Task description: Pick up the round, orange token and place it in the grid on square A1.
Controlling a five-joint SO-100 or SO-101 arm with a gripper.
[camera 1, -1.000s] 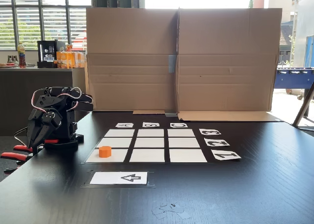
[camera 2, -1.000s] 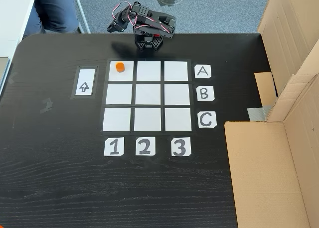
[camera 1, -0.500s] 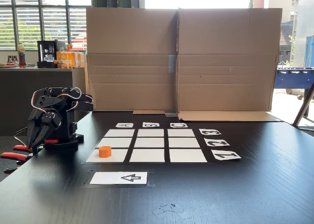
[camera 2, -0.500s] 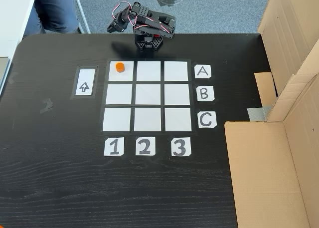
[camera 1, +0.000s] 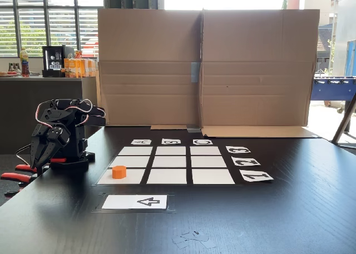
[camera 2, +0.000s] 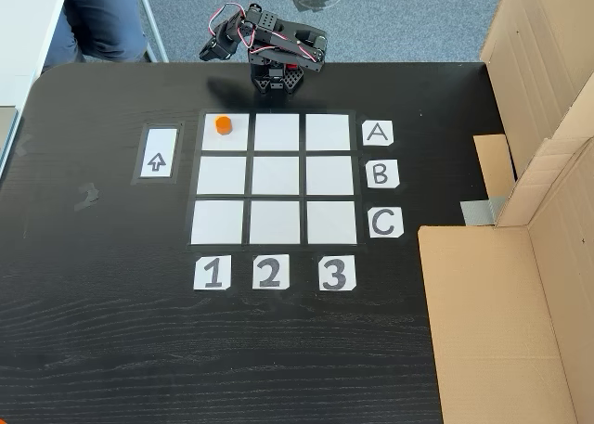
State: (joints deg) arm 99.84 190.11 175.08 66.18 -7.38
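A small orange token (camera 2: 223, 124) is seen standing upright on a white paper cell, square A1 (camera 2: 225, 133), the corner of the grid (camera 2: 274, 177) in the row beside label A (camera 2: 378, 133) and the column above label 1 (camera 2: 212, 273). In the view from above, the token sits toward the far edge of that cell, within its borders. In the low fixed view the same token (camera 1: 119, 172) appears at the near left corner of the grid.

Nothing has changed over the last second: the token has kept its place and the arm has not moved. From this it is judged that the placing is done and the arm has come to rest.

The arm (camera 2: 269, 48) is folded up at the far edge of the table (camera 2: 93, 350), just beyond the grid and apart from the token. The gripper (camera 1: 39, 152) hangs down beside the base, holding nothing; its jaws are closed.

Left of the grid lies a white card with a black arrow (camera 2: 160, 154). Cardboard walls (camera 2: 538, 164) are set along the right of the table.
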